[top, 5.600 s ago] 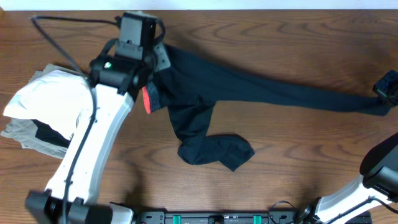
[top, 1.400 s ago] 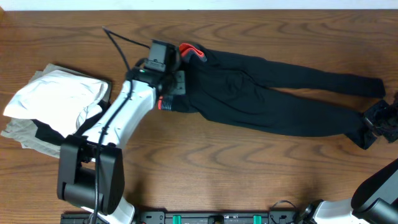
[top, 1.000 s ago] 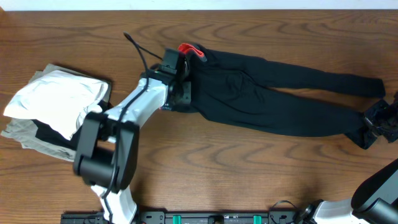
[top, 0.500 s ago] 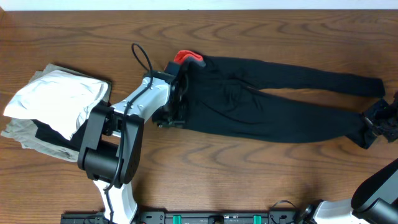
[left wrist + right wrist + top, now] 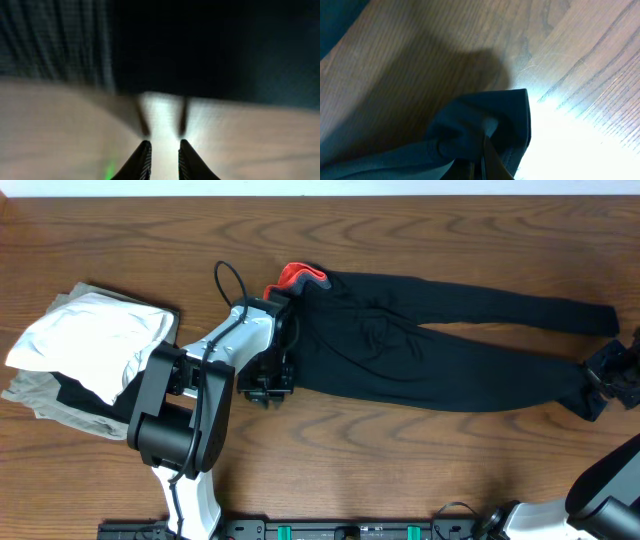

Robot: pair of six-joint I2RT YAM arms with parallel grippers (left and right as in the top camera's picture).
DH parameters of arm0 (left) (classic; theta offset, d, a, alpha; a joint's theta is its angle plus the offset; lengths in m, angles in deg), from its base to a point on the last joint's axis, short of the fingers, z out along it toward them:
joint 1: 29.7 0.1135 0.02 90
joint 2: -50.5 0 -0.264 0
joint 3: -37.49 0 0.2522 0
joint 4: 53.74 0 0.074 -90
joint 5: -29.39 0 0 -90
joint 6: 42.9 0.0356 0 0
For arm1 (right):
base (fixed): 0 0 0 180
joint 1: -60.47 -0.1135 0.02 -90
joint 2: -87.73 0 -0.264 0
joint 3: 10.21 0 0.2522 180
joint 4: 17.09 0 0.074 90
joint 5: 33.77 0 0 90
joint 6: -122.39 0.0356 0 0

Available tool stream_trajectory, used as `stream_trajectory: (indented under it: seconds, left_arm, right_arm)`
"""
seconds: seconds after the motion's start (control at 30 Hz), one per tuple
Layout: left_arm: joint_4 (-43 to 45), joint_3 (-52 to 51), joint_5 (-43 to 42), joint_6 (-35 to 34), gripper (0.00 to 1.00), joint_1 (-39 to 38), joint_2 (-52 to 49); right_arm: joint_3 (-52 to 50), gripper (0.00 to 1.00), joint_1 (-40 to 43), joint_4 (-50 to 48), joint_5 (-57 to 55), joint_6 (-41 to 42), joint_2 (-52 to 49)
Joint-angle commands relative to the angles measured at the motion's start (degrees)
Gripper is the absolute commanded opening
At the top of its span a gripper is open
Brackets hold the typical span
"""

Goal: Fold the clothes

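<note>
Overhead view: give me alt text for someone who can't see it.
Black trousers lie stretched across a wooden table, red waistband at the left. The left end effector sits at the waist's near edge, the right end effector pinches a leg cuff, and a white shirt is piled far left.

At the left end of the wooden surface (image 5: 400, 470) sits a heap of laundry. A white shirt (image 5: 85, 340) lies crumpled on top. A khaki-olive garment (image 5: 35, 402) is flattened underneath, poking out along the near and left edges, and a bit of black fabric (image 5: 80, 393) shows between the two. A black rail (image 5: 350, 531) with green fittings runs along the near edge.
</note>
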Motion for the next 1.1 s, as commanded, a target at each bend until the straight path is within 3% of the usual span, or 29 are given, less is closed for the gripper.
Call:
stream_trajectory:
  seconds: [0.0,0.33,0.37,0.4,0.43,0.47,0.77,1.07]
  left_arm:
    - [1.9,-0.2,0.3,0.5,0.2,0.2,2.5]
    - [6.1,-0.2,1.8,-1.3,0.34,0.2,12.8]
    - [5.9,-0.2,3.4,-2.8,0.4,0.2,13.4]
    - [5.6,-0.2,5.5,-4.5,0.57,0.2,13.8]
    - [5.2,-0.2,7.3,-6.4,0.81,0.2,13.9]
    - [4.7,-0.3,8.8,-9.1,0.84,0.3,13.8]
    - [4.1,-0.5,9.0,-24.9,0.94,1.2,11.3]
    - [15.6,-9.2,8.9,-35.2,0.92,1.3,11.1]
  right_arm:
    - [1.1,0.01,-0.1,-0.2,-1.2,0.3,-1.7]
    - [1.1,0.01,-0.1,-0.5,-1.2,0.3,-2.5]
    - [1.1,0.01,-0.1,-0.5,-1.2,0.3,-2.5]
    - [1.1,0.01,-0.1,-0.5,-1.2,0.3,-2.5]
    - [1.1,0.01,-0.1,-0.5,-1.2,0.3,-2.5]
    - [1.1,0.01,-0.1,-0.4,-1.2,0.3,-2.5]
    - [1.1,0.01,-0.1,0.0,-1.1,0.3,-2.5]
    - [1.1,0.01,-0.1,0.0,-1.1,0.3,-2.5]
